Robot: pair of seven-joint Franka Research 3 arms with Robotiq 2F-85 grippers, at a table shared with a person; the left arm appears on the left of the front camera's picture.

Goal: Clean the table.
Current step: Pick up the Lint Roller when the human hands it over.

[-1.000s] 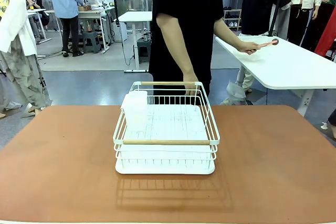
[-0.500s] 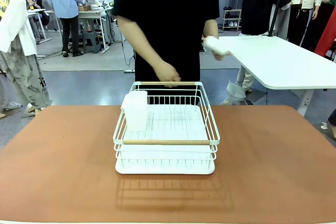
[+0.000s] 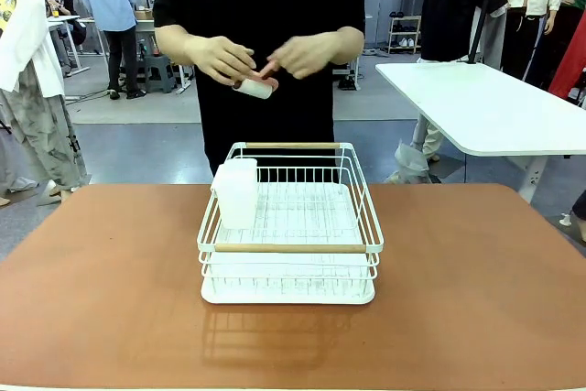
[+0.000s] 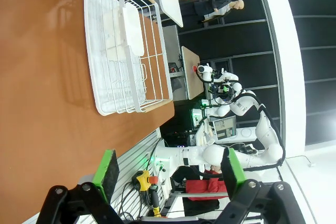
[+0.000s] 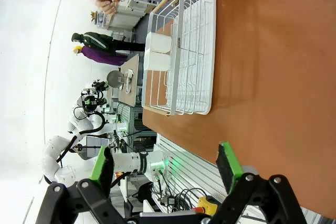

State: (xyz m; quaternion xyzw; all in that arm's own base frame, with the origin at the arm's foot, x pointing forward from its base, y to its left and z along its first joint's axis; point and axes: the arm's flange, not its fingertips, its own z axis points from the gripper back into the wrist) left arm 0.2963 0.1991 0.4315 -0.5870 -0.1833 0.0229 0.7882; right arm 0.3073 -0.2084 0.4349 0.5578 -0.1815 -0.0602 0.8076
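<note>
Left wrist view, left claw (image 4: 170, 174): you have its green-padded fingers spread wide at the bottom edge, with nothing between them.
Right wrist view, right claw (image 5: 165, 165): its fingers are parted too and empty, low in the frame.
Table (image 3: 476, 272): the reddish-brown top fills the lower half of your front view.
Rack (image 3: 291, 226): white wire with wooden handle bars, standing at the table's centre.
Container (image 3: 236, 192): white and upright, in the rack's rear left corner.
Person's hands (image 3: 220, 59): raised together at the top centre, above and behind the rack, holding a small white roll (image 3: 254, 88).
White table (image 3: 494, 116): upper right, beyond the brown one.
</note>
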